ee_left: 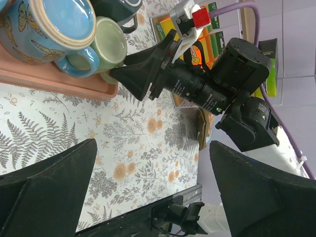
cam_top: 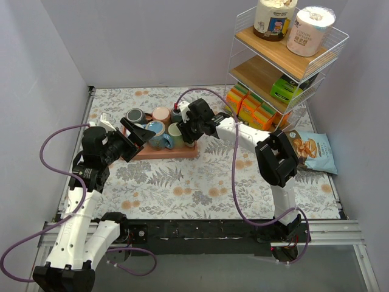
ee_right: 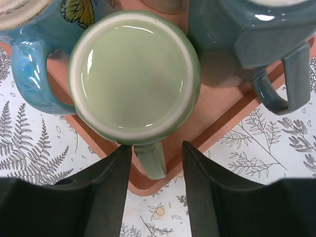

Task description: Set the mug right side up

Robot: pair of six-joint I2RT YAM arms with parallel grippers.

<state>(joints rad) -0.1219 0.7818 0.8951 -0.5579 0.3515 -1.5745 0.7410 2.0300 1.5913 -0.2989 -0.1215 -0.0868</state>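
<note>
A pale green mug (ee_right: pixel 133 74) stands on a terracotta tray (ee_right: pixel 217 118), and its open mouth faces down. Its handle (ee_right: pixel 153 163) points toward my right gripper (ee_right: pixel 157 148). That gripper is open, with a finger on each side of the handle; the left one is right against it and the right one stands clear. In the top view the right gripper (cam_top: pixel 188 129) sits at the mug (cam_top: pixel 175 131) on the tray's right part. My left gripper (cam_top: pixel 137 135) is open and empty, hovering at the tray's left end. The left wrist view shows the green mug (ee_left: pixel 109 42) and the right arm's fingers beside it.
Also on the tray (cam_top: pixel 176 152) are a blue butterfly mug (cam_top: pixel 157 132), a dark mug (cam_top: pixel 135 115), a pink mug (cam_top: pixel 161 114) and a teal mug (ee_right: pixel 247 29). A wire shelf (cam_top: pixel 285 55), coloured boxes (cam_top: pixel 252 109) and a snack bag (cam_top: pixel 313 151) stand at the right.
</note>
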